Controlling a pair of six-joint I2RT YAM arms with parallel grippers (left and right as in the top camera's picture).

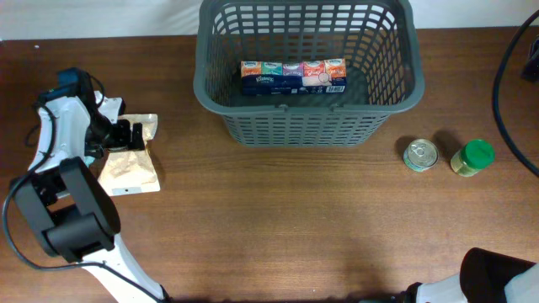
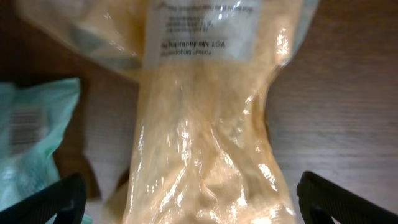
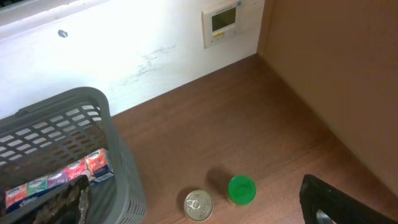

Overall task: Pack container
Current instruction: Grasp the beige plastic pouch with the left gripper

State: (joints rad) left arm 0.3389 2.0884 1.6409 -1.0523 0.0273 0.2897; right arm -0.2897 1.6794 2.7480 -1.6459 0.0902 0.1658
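Observation:
The container, a dark grey slotted basket, stands at the back centre and holds a colourful tissue pack. It also shows in the right wrist view. My left gripper is open at the far left. Its fingers straddle a clear bag of pale beige food lying on the table, with gaps on both sides. My right gripper is open and empty, high above the table. Only part of the right arm shows at the overhead view's bottom right.
A small tin can and a green-lidded jar stand right of the basket, also in the right wrist view, can and jar. A teal packet lies beside the bag. A wall runs behind the table.

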